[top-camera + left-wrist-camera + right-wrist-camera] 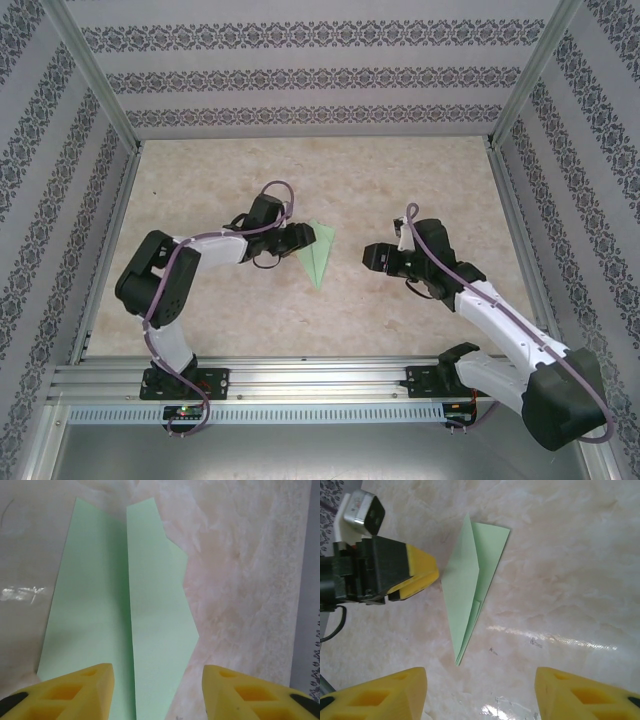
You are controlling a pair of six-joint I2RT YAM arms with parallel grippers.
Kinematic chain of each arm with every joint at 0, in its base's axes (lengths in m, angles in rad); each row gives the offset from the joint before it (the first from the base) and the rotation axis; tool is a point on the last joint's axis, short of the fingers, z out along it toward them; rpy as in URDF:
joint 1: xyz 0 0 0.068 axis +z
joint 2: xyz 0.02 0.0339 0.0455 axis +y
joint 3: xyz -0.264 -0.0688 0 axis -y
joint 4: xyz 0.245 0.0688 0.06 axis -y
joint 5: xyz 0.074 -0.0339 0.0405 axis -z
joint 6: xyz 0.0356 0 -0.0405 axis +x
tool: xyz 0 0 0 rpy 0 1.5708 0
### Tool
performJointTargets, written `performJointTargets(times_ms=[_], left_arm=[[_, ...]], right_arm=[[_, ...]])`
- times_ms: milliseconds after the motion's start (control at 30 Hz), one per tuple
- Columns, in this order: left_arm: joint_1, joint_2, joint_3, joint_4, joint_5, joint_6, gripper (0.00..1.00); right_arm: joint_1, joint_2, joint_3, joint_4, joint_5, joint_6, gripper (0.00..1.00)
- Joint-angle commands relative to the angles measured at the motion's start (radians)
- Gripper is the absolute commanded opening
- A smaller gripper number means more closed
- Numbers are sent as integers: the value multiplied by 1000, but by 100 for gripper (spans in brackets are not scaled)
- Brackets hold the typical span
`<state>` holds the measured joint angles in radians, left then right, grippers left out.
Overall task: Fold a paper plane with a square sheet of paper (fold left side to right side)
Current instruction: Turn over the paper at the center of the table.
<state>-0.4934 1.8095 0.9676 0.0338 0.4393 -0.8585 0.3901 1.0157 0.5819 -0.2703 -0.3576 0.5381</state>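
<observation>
The paper plane point(317, 252) lay flat on the marble-patterned table point(220, 180), about midway between the two arms. It was a slim mint-green dart with its point toward the near edge and its wide end toward the far wall. In the left wrist view a centre crease ran along it, with one flap lying over the other.

The left gripper point(302, 238) sat just beside the plane's left edge. Its yellow fingers point(75, 690) were spread apart over the paper's far end, released and clamping nothing. The right gripper point(371, 257) stood to the right of the plane, apart from it. Its jaws were also spread and empty, with bare table between them in its wrist view. Patterned wallpaper point(300, 80) lined the enclosure around the table.
</observation>
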Motion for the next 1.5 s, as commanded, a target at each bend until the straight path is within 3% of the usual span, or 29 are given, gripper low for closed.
performJointTargets(times_ms=[0, 433, 800, 933, 1100, 1300, 1467], left_arm=[[-10, 39, 51, 27, -27, -3, 50], [-24, 202, 171, 51, 32, -17, 46], [-31, 218, 176, 133, 102, -45, 15], [-31, 160, 170, 124, 101, -22, 6], [-31, 4, 149, 102, 83, 11, 4], [-30, -225, 145, 77, 25, -2, 4], [-31, -335, 164, 107, 12, -62, 4]], right_arm=[[-16, -40, -22, 46, -29, 26, 60], [-59, -93, -38, 4, -52, 15, 61], [-76, -99, -55, 38, -119, 31, 68], [-89, -97, -76, 98, -152, 74, 74], [-99, -149, -117, 259, -160, 199, 97], [-87, -151, -146, 503, -253, 352, 98], [2, -93, -123, 653, -305, 401, 98]])
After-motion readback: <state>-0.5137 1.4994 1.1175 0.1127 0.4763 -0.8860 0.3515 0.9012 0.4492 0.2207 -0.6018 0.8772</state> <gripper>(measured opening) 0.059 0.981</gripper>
